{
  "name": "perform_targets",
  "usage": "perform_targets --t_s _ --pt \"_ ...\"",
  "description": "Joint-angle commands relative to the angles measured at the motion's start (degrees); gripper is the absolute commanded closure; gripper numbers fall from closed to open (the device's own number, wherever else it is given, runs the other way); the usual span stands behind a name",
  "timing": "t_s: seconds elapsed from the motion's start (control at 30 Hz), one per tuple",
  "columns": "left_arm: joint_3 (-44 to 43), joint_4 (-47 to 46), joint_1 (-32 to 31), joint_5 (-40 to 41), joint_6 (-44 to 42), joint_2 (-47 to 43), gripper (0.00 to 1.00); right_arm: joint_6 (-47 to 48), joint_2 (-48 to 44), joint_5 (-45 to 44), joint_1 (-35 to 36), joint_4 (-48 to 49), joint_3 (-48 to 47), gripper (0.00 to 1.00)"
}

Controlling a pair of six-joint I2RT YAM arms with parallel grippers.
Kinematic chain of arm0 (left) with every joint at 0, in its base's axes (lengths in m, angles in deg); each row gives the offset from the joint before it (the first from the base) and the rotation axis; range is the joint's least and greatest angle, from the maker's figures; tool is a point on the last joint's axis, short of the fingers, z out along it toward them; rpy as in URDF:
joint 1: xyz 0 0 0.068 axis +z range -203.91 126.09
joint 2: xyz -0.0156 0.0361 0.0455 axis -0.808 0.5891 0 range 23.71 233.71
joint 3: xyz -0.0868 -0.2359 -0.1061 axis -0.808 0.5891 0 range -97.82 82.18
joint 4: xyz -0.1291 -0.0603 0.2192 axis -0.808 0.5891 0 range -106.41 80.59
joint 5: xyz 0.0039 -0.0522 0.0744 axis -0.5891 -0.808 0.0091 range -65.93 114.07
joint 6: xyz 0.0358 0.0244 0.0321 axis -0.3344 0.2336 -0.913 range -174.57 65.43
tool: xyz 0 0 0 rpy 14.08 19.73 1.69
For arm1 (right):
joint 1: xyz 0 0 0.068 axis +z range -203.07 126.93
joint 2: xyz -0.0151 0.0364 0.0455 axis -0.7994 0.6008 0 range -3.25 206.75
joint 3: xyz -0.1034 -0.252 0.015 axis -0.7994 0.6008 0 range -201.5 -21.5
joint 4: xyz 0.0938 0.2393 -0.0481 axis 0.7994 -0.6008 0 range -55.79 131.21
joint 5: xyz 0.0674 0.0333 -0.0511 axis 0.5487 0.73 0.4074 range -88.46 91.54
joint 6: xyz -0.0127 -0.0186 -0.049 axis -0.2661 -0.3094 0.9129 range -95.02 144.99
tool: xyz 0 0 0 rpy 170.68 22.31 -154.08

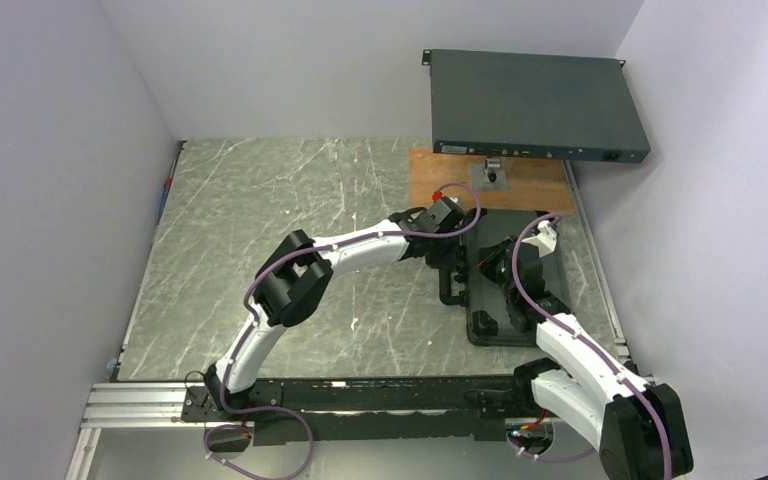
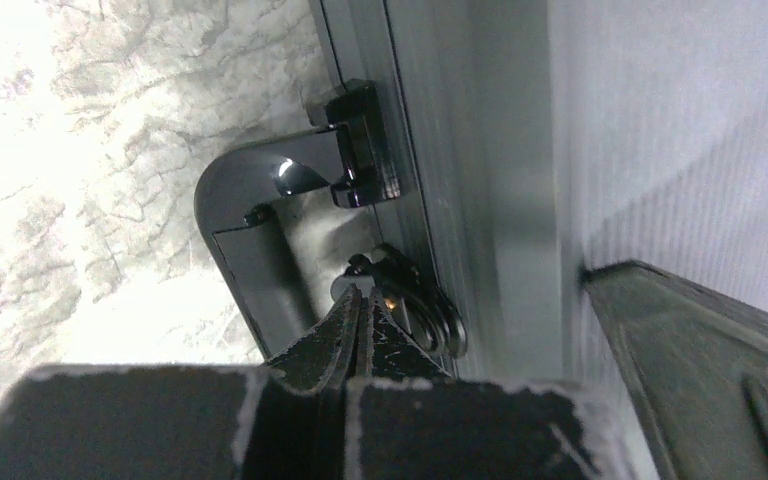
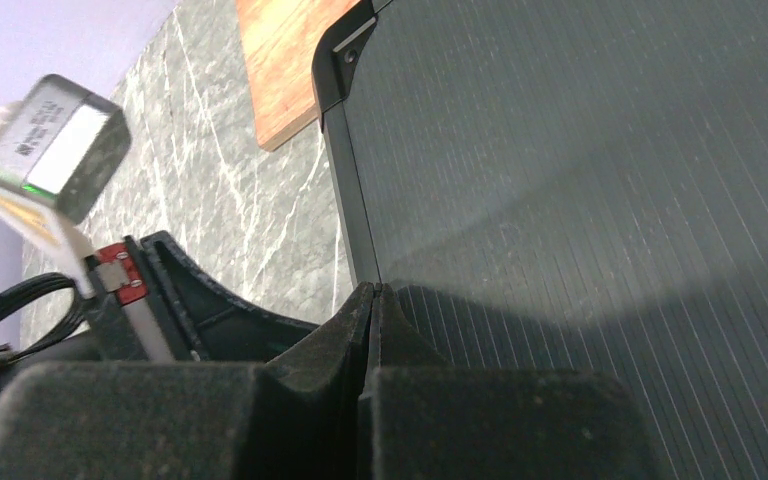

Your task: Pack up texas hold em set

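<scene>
top view from high behind, looking down; wrist views close against the shared case (image 3: 580,150)

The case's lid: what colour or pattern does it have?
The lid is dark grey, finely ribbed; the right wrist view shows it best.

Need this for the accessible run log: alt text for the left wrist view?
Left gripper, shut, points at a metal latch on the case side, next to the dark carry handle. Pale marble table on the left.
</scene>
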Motion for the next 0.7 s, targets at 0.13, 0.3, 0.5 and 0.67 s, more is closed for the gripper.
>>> perform_targets --t_s 0.13,0.3,0.5,0.67 --pt "-1.7 0.7 0.0 -0.3 -0.5 2.2 1.0 1.9 3.5 4.7 0.7 -14.7 3.5 1.0" --pt "-1.1 0.6 -0.1 -0.1 0.1 2.4 1.0 1.8 3.6 4.6 0.7 -14.7 3.5 1.0" --pt "-1.2 2.2 -0.2 0.7 2.4 3.3 1.0 1.8 3.5 4.6 0.7 -14.8 3.5 1.0" --pt "-1.5 3.6 -0.5 2.2 4.0 4.0 1.0 1.8 3.5 4.7 0.7 -14.8 3.5 1.0"
